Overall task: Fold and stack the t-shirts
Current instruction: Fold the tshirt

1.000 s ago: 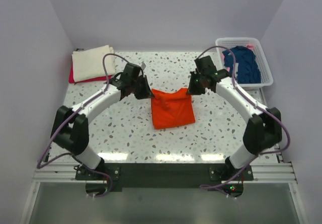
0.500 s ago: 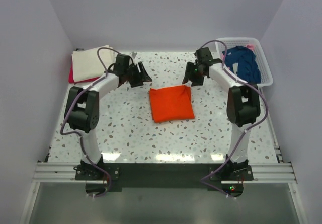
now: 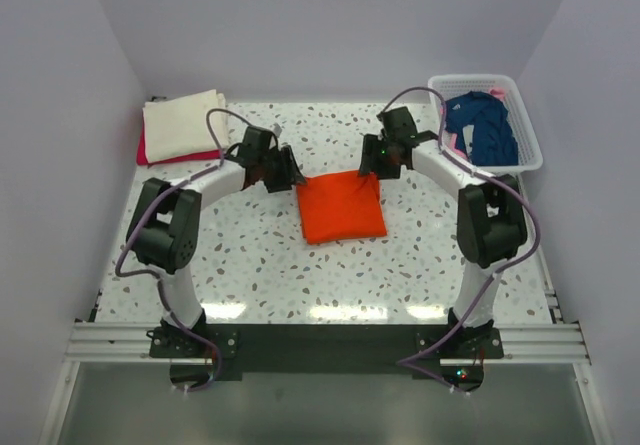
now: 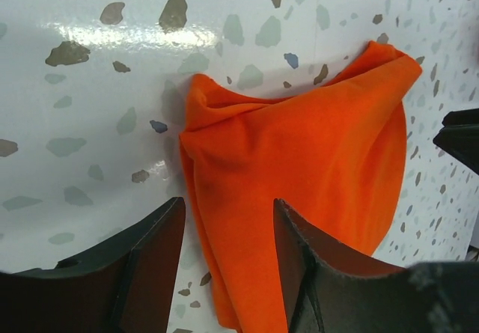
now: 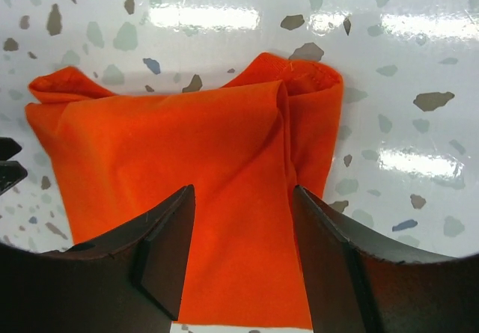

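The left gripper's (image 4: 227, 221) 2 fingers stand apart with nothing clamped. The far-left corner of the orange t-shirt (image 4: 314, 146) lies in the gap and runs on beneath them. Whether the pads touch the cloth cannot be told.

The right gripper (image 5: 243, 198) is likewise spread over the far-right corner of the shirt and grips nothing. A lapped fold sits just beyond its right finger.

The shirt lies as a folded rectangle near the middle of the table (image 3: 250, 265), a little toward the far edge. Its long axis runs roughly left to right, and it extends from both pairs of fingers toward the near edge. The 2 arms are about equally close to it.

The cream t-shirt (image 3: 183, 125) rests on the red t-shirt (image 3: 145, 153) at the far-left corner, on the left arm's side. The navy t-shirt (image 3: 485, 130) sits in the basket (image 3: 480, 81) at the far-right corner.
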